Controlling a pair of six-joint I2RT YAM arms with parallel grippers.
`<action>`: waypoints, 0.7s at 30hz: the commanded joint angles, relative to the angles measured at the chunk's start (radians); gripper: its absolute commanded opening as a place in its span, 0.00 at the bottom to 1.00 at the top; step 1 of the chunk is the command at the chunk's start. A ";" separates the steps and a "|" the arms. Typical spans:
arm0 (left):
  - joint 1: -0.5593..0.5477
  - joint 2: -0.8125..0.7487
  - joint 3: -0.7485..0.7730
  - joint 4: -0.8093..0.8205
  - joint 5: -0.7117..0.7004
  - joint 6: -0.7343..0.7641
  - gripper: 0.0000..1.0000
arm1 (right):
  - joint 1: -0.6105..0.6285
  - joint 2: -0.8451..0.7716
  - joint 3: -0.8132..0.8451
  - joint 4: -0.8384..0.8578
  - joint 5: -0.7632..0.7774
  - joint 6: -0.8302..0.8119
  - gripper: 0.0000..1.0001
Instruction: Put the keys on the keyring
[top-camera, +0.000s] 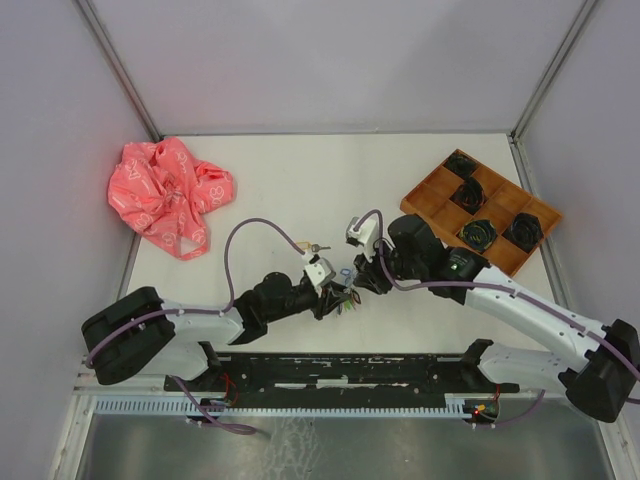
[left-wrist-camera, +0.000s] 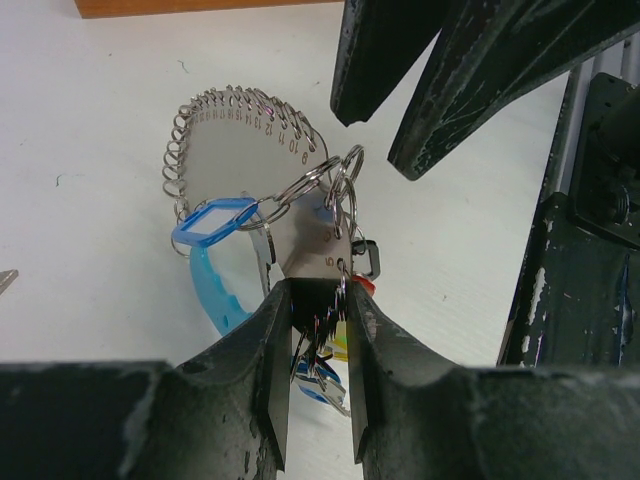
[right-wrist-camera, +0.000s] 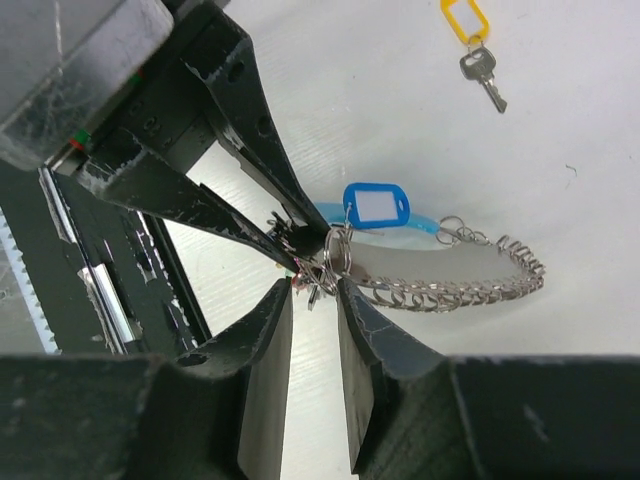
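Bright, even light falls from above, and the white surface (top-camera: 300, 190) looks pale, almost washed out, in both wrist views. Shadows are soft and short, with a faint grey one beside the metal plate (left-wrist-camera: 240, 150). The plate has a mild sheen, and its stamped numbers stay legible. The left tool (left-wrist-camera: 318, 300) and right tool (right-wrist-camera: 315, 300) are dark and soft-edged close to the lens. The grey housing (right-wrist-camera: 70, 60) in the right wrist view is blurred. The top view is sharp throughout.

A lab test cell: white table (top-camera: 300, 180), plain walls (top-camera: 330, 60).
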 joint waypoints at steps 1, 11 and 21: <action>-0.005 -0.024 0.043 -0.037 -0.010 -0.050 0.03 | 0.002 0.026 0.027 0.084 -0.036 -0.013 0.32; -0.006 -0.028 0.074 -0.109 -0.010 -0.032 0.03 | 0.002 0.120 0.108 0.031 -0.050 -0.022 0.26; -0.006 -0.053 0.082 -0.154 -0.031 -0.016 0.03 | 0.002 0.153 0.151 -0.045 0.014 -0.046 0.17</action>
